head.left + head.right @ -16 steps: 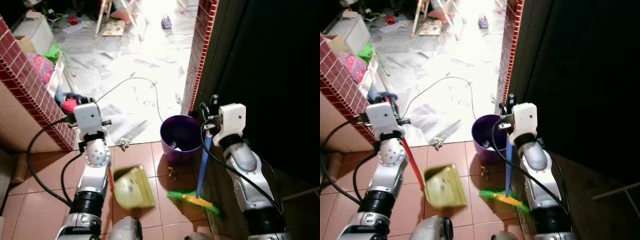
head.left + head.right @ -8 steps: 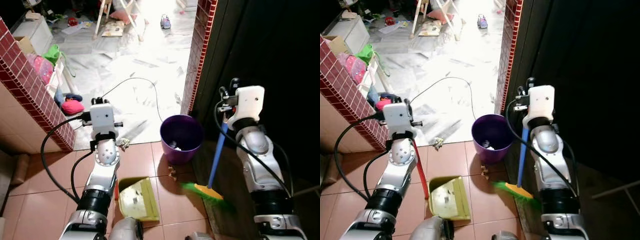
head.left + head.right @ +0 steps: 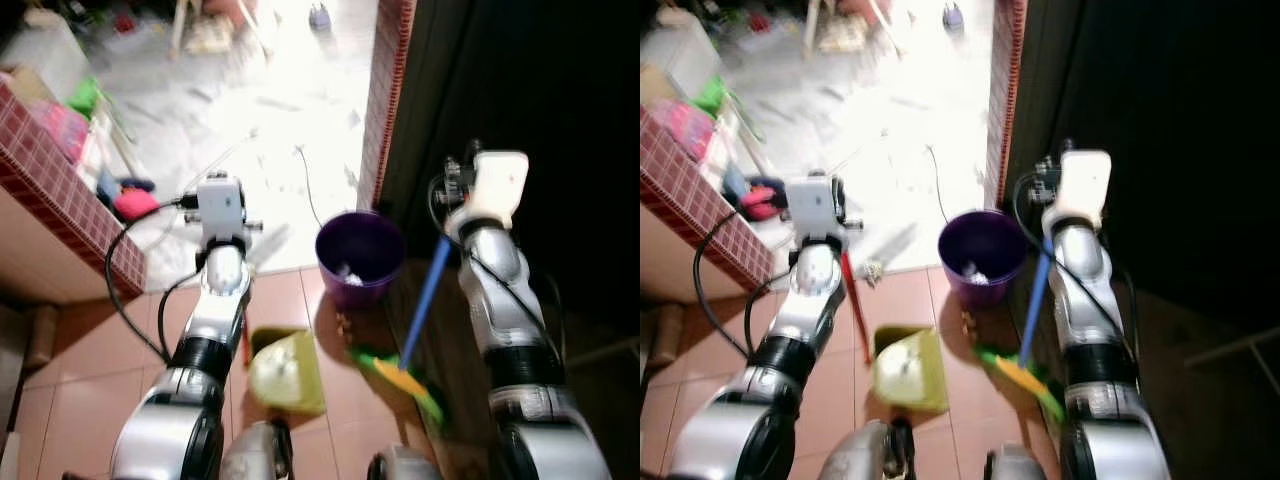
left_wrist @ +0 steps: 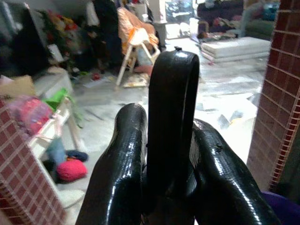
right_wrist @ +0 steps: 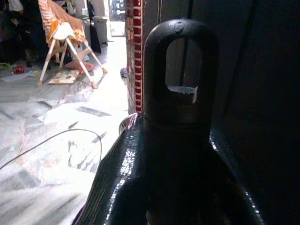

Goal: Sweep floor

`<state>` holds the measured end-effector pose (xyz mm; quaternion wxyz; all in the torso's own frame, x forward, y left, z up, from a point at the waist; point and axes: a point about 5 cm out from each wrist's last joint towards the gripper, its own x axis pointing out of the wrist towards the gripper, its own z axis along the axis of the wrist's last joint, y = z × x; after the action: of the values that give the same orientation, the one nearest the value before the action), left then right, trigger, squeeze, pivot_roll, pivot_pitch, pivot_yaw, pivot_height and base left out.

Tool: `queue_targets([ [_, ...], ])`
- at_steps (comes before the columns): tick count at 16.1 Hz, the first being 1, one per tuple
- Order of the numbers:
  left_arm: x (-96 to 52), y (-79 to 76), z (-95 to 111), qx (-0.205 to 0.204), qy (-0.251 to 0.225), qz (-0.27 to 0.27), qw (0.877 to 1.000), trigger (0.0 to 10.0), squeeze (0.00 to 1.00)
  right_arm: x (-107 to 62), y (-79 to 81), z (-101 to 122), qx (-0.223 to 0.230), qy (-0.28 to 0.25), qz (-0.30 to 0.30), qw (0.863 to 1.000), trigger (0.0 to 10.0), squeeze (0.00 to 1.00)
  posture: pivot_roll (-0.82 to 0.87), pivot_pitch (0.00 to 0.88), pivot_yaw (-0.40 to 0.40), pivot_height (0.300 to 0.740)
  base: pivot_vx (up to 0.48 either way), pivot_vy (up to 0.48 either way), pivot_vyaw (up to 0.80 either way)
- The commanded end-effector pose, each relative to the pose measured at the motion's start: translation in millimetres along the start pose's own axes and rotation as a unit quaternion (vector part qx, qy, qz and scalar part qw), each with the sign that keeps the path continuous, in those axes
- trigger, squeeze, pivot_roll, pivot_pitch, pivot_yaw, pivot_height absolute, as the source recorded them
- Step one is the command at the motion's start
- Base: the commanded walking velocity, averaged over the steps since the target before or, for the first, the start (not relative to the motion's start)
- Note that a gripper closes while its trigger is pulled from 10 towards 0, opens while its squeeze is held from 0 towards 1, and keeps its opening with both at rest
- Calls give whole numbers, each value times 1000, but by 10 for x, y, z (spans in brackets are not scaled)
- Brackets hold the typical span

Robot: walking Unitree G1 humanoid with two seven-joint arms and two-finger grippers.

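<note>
The blue-handled broom with green bristles stands tilted, long axis running from its black looped top at about 1 o'clock down to the bristle head at 7 o'clock on the red tile floor. Your right gripper is clamped round that top. Your left gripper is clamped on the red-handled yellow-green dustpan, at 9 o'clock from the bristles. A round purple bucket sits just behind, at 12.

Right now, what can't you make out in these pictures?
- Purple bucket contents: eye views, blurred, too small.
- Scraps beside the bucket on the floor tiles: motion blur.
- Dustpan contents: blurred.
- Broom bristles: blurred.
- Area right of the brick pillar: dark.
</note>
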<state>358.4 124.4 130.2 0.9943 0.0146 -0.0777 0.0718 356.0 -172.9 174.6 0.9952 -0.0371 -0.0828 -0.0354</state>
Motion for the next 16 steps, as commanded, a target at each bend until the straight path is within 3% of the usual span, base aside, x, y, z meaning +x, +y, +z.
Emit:
queue_targets([
  [1,77,21,87,-11,-11,7,1000,10000,0,81,6,124,-10,-32,0,999,10000,0,-104,239,81,740,0,0,0],
  [5,51,15,89,-26,-12,37,999,10000,0,221,8,215,-39,-40,-18,998,10000,0,-81,264,65,740,0,0,0],
  [7,-15,27,43,-20,-12,41,999,10000,0,291,-56,294,-99,-43,-44,993,10000,0,-74,264,53,740,0,0,0],
  [9,-30,77,22,-14,-13,56,998,10000,0,339,-131,354,-104,-61,-83,989,10000,0,-73,256,47,740,0,0,0],
  [10,-36,120,-3,-7,-10,70,997,10000,0,360,-180,382,-88,-76,-121,986,10000,0,-72,252,41,740,0,0,0],
  [12,-35,155,-15,-2,-8,81,997,10000,0,389,-134,439,-54,-103,-135,984,10000,0,-73,245,35,740,0,0,0],
  [13,-34,158,-14,-3,-7,83,997,10000,0,403,-96,426,-23,-98,-147,984,10000,0,-72,240,29,740,0,0,0],
  [14,-32,160,-15,-4,-6,88,996,10000,0,417,-64,351,47,-68,-164,983,10000,0,-71,232,24,740,0,0,0],
  [16,-29,151,-14,-6,-5,92,996,10000,0,439,7,304,100,-47,-176,978,10000,0,-64,224,18,740,0,0,0],
])
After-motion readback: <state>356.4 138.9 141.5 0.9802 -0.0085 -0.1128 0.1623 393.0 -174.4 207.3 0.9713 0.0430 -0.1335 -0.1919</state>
